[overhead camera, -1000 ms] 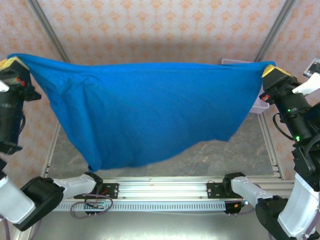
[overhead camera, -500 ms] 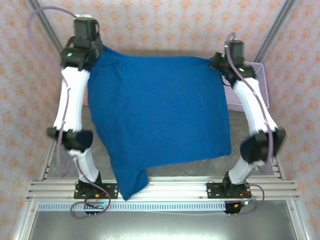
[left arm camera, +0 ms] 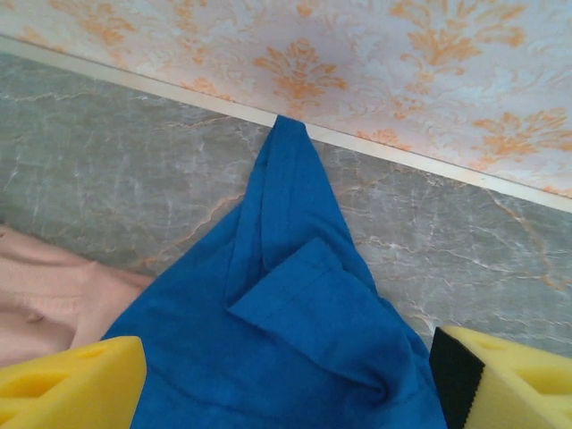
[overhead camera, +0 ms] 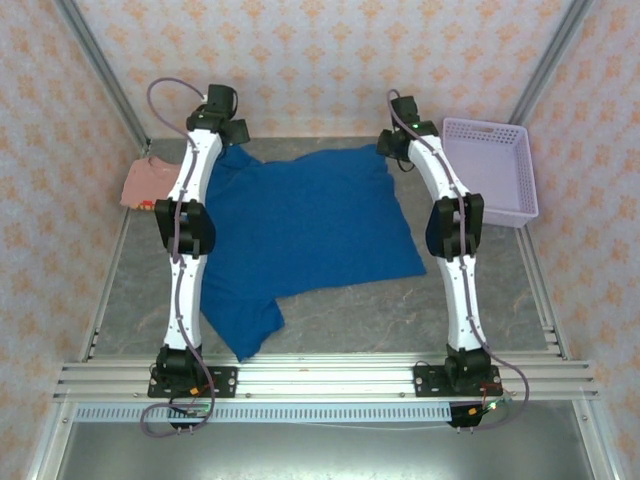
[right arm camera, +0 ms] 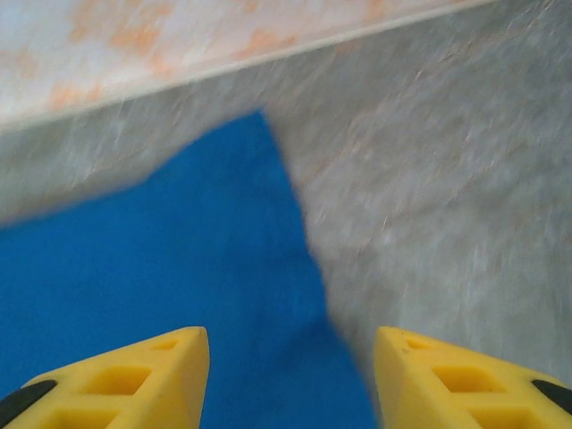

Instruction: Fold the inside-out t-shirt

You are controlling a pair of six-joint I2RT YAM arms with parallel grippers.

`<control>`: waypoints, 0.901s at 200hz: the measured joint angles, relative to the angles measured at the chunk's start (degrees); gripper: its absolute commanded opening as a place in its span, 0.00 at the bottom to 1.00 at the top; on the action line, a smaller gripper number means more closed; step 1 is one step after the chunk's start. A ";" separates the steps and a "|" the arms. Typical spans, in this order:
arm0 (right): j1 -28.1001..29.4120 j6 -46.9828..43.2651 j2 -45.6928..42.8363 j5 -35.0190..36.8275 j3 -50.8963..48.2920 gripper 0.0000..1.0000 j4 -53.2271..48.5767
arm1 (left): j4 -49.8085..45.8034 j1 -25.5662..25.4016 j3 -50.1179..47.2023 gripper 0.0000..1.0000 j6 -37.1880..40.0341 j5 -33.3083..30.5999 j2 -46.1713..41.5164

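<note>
Held aloft a second ago, the inside-out t-shirt [overhead camera: 300,225] is being released flat towards the worktop's [overhead camera: 420,310] far edge, the left gripper [left arm camera: 286,384] and right gripper [right arm camera: 290,375] being spread wide; folding is being enabled

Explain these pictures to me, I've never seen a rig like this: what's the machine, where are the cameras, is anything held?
Two robot arms are bolted at the near edge of a table, each ending in a two-finger gripper. The wide picture looks down from above and behind them. The other two come from cameras on the wrists, so the yellow blocks are each arm's own fingers. A blue t-shirt lies spread on the table, with a pink shirt on the left and a basket at far right. The left gripper and right gripper stand open above the t-shirt's far corners, holding nothing.
</note>
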 measured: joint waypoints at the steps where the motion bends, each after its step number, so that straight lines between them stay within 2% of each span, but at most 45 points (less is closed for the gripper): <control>1: 0.15 -0.07 -0.48 0.00 -0.83 0.52 0.02 | -0.09 0.02 -0.70 0.84 -0.28 0.24 -0.68; 11: 2.19 -0.07 -7.48 -0.24 -10.36 0.53 0.33 | 0.22 0.26 -7.72 0.84 -1.66 1.75 -6.40; 35: 6.67 1.05 -25.92 -3.23 -34.88 0.52 4.85 | 9.05 -0.57 -41.79 0.85 -5.88 6.25 -32.57; 46: 7.19 2.03 -32.79 -4.61 -44.06 0.51 6.21 | 12.09 -1.97 -53.90 0.84 -7.76 8.26 -43.52; 62: 6.60 3.19 -38.32 -5.86 -53.55 0.51 7.34 | 16.98 -4.76 -68.61 0.84 -9.81 11.13 -56.61; 78: 5.88 4.02 -38.47 -7.15 -59.08 0.49 8.07 | 20.92 -6.80 -80.48 0.84 -11.26 14.45 -63.71; 93: 5.03 4.46 -35.17 -8.55 -60.78 0.44 8.35 | 22.84 -6.93 -89.31 0.84 -12.07 16.44 -65.33; 118: 2.67 4.98 -30.69 -9.73 -62.73 0.43 9.94 | 23.50 -6.71 -99.38 0.84 -12.70 17.90 -62.36; 151: -2.12 6.05 -31.71 -9.94 -65.61 0.38 11.56 | 26.53 -7.50 -100.19 0.84 -12.66 18.88 -55.65; 180: -6.29 7.89 -36.37 -9.31 -71.65 0.38 12.59 | 28.61 -9.99 -98.64 0.84 -12.57 19.37 -49.86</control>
